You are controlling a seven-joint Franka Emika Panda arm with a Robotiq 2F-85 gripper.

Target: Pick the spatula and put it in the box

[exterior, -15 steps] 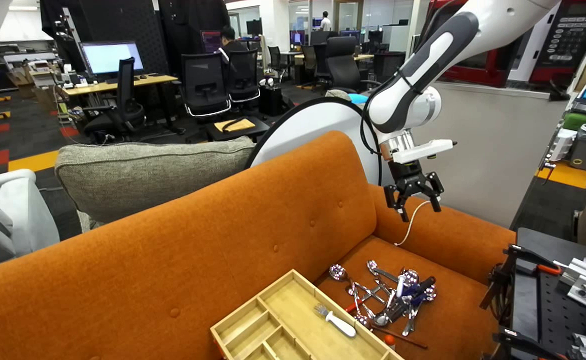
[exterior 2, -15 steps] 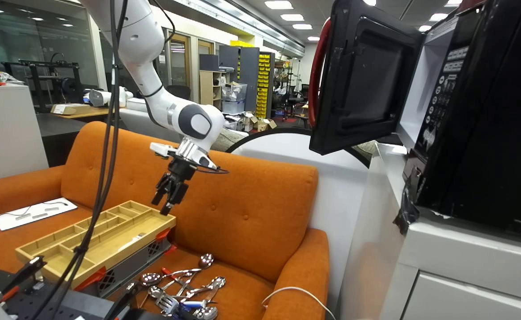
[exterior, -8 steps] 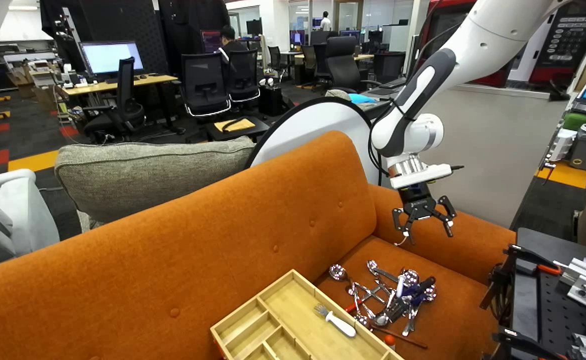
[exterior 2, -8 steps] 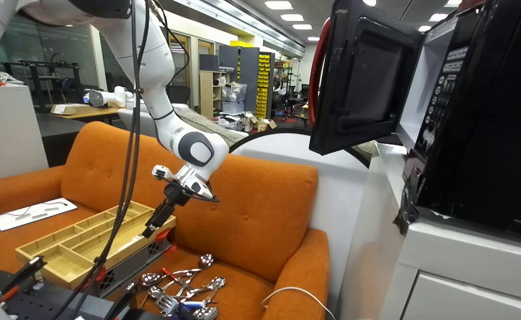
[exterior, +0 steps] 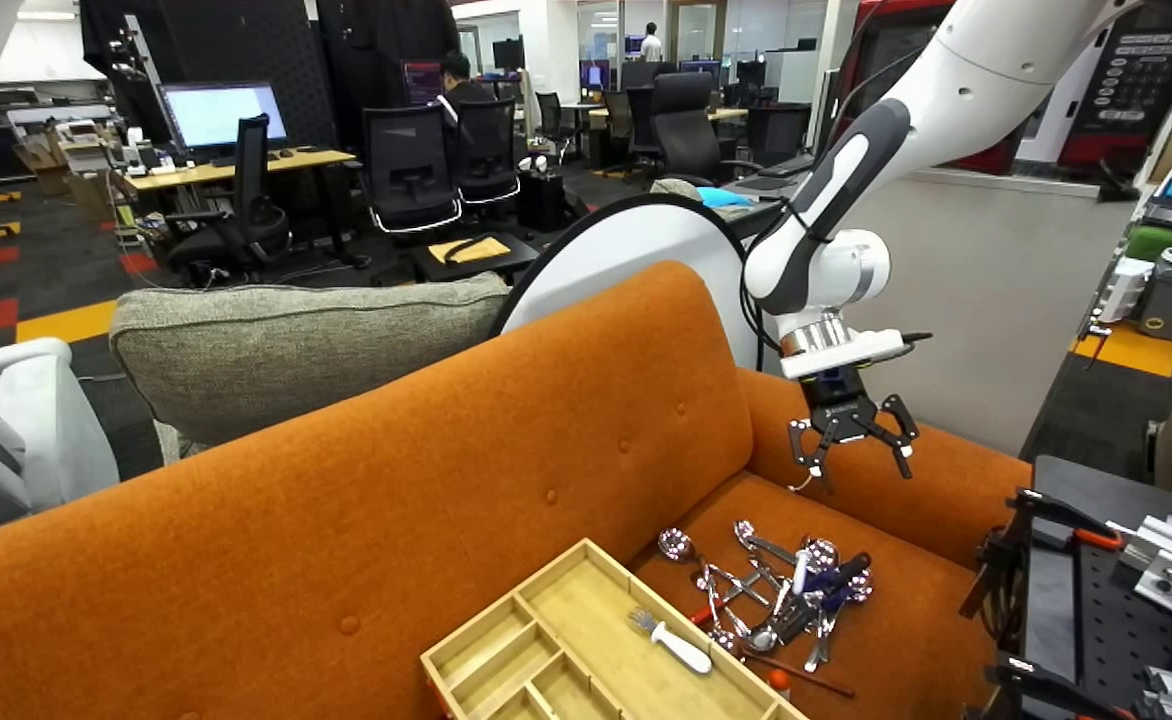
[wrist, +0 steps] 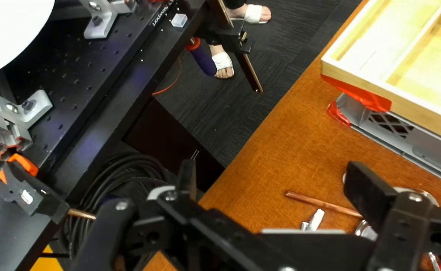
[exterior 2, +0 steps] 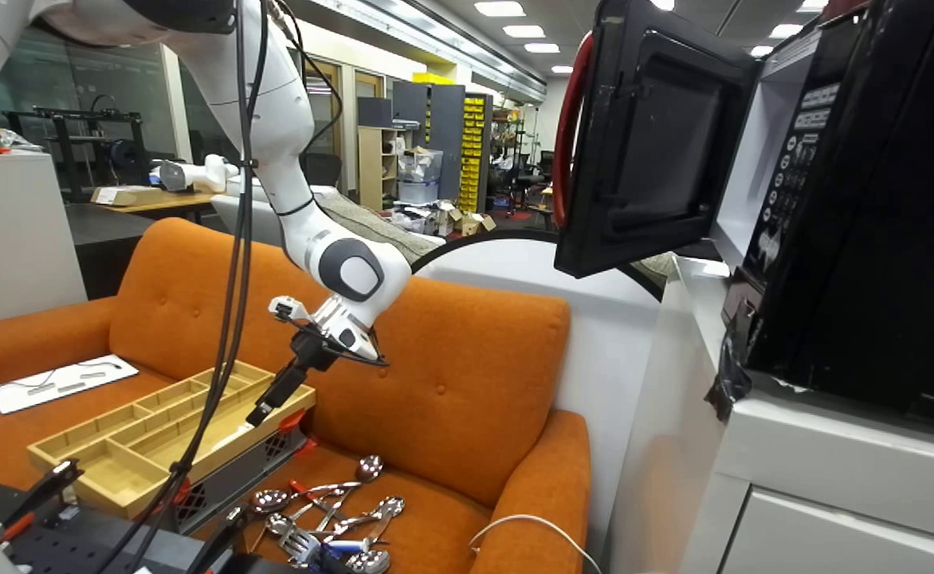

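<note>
My gripper is open and empty, pointing aslant downward above the sofa seat; it also shows in an exterior view and in the wrist view, with its fingers wide apart. A pile of metal utensils lies on the seat below it, also seen in an exterior view. A slotted metal head lies in the pile; I cannot tell which utensil is the spatula. The box, a pale wooden tray with compartments, stands beside the pile. A white-handled fork lies in its large compartment.
A copper-coloured rod lies at the pile's edge. A grey crate stands under the box. A black perforated table with clamps borders the seat. A microwave door stands open. Black cables hang along the arm.
Over the past second my gripper has moved down and toward the black table, and turned. In the last half second it has hardly moved. The utensils and the box have not moved.
</note>
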